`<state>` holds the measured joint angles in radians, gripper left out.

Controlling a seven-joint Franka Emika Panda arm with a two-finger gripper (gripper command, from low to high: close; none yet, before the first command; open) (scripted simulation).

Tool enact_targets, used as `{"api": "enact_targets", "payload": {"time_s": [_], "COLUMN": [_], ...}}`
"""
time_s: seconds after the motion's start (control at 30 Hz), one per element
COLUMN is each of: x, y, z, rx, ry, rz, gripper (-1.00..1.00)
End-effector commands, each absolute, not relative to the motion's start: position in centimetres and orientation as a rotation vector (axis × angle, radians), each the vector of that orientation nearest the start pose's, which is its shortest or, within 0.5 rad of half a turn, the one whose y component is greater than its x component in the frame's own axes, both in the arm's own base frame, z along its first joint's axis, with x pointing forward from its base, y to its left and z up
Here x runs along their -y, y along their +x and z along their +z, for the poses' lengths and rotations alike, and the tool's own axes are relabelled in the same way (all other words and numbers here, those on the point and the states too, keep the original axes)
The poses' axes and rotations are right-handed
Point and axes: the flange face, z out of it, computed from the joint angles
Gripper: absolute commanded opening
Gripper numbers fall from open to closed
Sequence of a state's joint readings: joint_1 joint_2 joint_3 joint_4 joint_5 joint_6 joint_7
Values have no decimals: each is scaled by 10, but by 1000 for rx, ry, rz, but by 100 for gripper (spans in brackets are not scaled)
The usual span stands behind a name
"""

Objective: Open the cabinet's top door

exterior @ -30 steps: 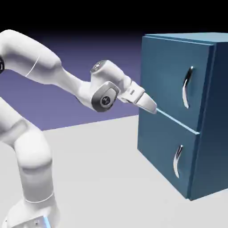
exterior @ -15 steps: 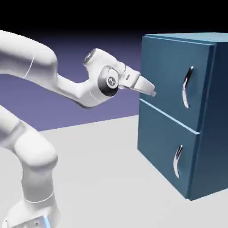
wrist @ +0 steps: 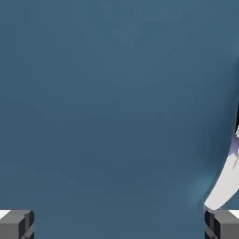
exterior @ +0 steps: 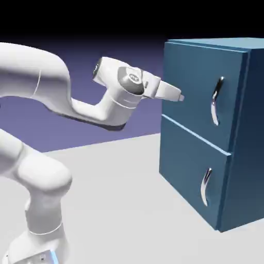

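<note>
The top door [exterior: 193,87] is the landmark: closed, it forms the upper front of the cabinet [exterior: 252,129]. Its curved handle [exterior: 215,101] stands near the door's edge at the exterior view's right, long axis roughly upright, bowed outward. The end effector [exterior: 181,97] points at the door's face, apart from the handle and on the side toward the door's far edge, at the exterior view's left. Its fingertips are spread wide, pinching nothing. The coming move likely turns on a sideways shift along the door toward the handle. The lower door [exterior: 191,165], with its own handle [exterior: 206,187], lies below the top door; nothing visible blocks the way across.
</note>
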<state>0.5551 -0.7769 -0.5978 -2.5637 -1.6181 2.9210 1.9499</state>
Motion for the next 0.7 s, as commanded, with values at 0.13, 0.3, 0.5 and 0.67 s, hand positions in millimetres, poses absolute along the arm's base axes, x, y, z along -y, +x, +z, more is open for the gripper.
{"api": "enact_targets", "payload": {"time_s": [0.13, 0.3, 0.5, 0.67], "x": [3, 19, 40, 58], "y": [376, 380, 390, 400], "z": [557, 553, 543, 531], "rx": [-757, -749, -736, -720], "ry": [-2105, -2032, -1942, -1868], "rz": [-1560, -1612, -1665, -1699], "gripper": [0, 0, 0, 0]}}
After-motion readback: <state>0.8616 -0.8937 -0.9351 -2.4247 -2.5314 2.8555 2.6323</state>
